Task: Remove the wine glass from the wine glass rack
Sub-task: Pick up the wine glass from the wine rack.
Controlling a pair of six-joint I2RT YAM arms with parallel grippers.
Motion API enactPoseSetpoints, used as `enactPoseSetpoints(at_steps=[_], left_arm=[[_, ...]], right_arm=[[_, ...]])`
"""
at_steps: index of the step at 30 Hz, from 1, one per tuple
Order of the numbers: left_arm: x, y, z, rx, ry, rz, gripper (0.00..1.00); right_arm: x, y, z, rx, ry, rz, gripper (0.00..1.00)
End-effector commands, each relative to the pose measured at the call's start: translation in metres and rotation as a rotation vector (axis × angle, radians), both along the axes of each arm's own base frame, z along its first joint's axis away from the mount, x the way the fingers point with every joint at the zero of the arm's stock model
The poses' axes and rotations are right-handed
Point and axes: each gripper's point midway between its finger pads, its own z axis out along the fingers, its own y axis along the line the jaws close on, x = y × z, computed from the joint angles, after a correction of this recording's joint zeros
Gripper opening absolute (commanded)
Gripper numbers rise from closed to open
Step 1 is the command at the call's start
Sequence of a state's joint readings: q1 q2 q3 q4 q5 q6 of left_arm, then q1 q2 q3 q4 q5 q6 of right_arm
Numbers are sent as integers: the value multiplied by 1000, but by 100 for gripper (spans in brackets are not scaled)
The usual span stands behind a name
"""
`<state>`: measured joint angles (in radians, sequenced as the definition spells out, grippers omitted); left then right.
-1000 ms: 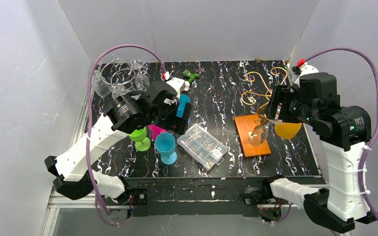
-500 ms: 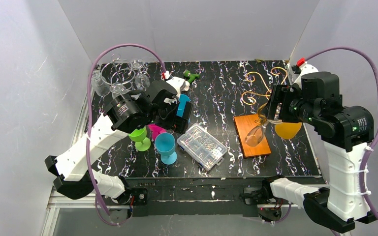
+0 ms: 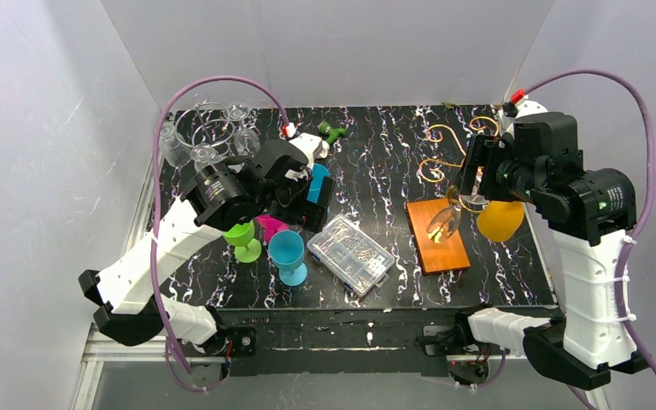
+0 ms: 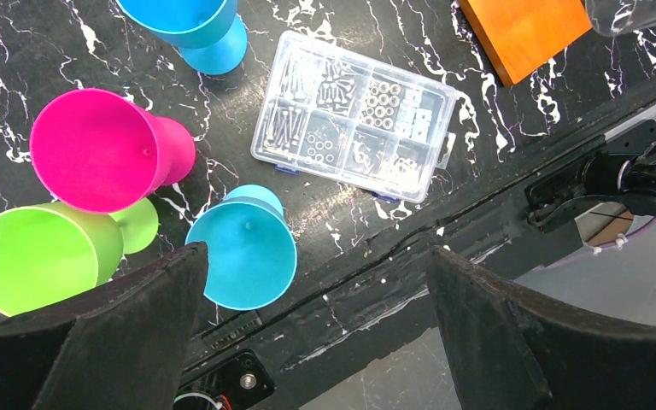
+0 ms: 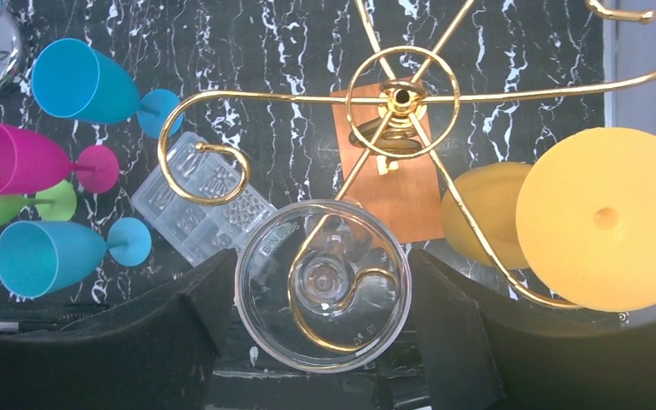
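Golden wire of the wine glass rack (image 3: 448, 147) is rising at the table's right. From above, my right gripper (image 3: 459, 203) is clasping the clear wine glass (image 3: 441, 222), tilted over the orange wooden base (image 3: 444, 254). My left gripper (image 3: 312, 201) is hovering over coloured goblets (image 3: 289, 248).

Through my left wrist, the fingers (image 4: 137, 325) are standing spread, grasping nothing, above those goblets and a clear compartment box (image 4: 354, 128).

Through my right wrist, both fingers (image 5: 179, 342) are pressing the glass's round foot, its stem sitting inside a rack curl.
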<state>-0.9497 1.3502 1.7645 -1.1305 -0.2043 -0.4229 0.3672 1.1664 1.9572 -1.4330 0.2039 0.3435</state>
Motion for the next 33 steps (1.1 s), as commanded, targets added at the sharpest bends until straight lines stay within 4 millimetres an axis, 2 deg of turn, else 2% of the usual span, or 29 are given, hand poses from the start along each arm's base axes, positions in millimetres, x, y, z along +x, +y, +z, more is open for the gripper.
enactPoseSetpoints(at_steps=[1,4,15,33], left_arm=[[-1,3,14,-27,-34,2,98],[-1,3,15,-29,-39,-1,98],[-1,-1,14,-32,-31,-12,99],[-1,-4,13,-33,-23,-19,99]], right_arm=[[13,-9,23,8,-108,-78,45],[15,-19,25,-20,-118,-128,45],[5,-34,32,-43,-137,-188,45],[-15,-44,24,-26,-149,-216,45]])
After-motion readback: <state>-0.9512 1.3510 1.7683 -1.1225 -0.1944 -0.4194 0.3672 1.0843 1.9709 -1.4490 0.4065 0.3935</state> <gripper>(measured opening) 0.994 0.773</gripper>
